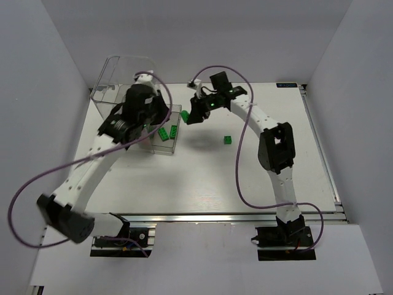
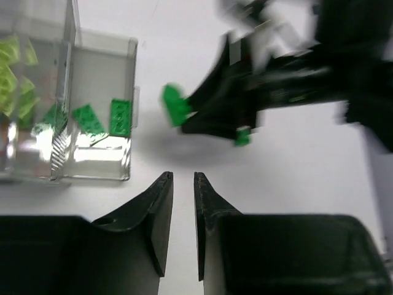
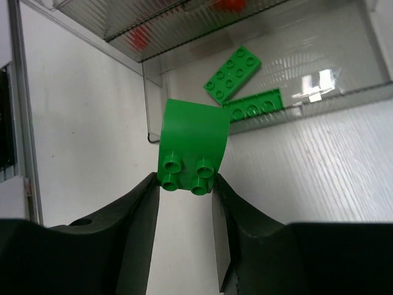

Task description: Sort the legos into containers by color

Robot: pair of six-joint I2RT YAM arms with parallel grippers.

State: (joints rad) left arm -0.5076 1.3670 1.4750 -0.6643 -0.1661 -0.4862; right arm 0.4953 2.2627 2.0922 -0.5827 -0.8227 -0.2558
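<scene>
My right gripper (image 3: 184, 181) is shut on a dark green lego (image 3: 193, 144) with a curved top, held in the air just right of the clear bin (image 1: 116, 74). The same gripper (image 1: 195, 114) and lego (image 1: 185, 115) show in the top view, and the lego shows again in the left wrist view (image 2: 175, 104). The near compartment (image 3: 344, 61) holds flat dark green legos (image 3: 233, 74). Yellow-green legos (image 2: 12, 80) lie in another compartment, and red ones (image 3: 138, 38) show through a wall. My left gripper (image 2: 183, 177) is empty with its jaws almost together, by the bin (image 1: 158, 117).
One small dark green lego (image 1: 228, 140) lies loose on the white table right of the bin, also seen in the left wrist view (image 2: 242, 136). White walls enclose the table on three sides. A purple cable (image 1: 242, 178) loops beside each arm.
</scene>
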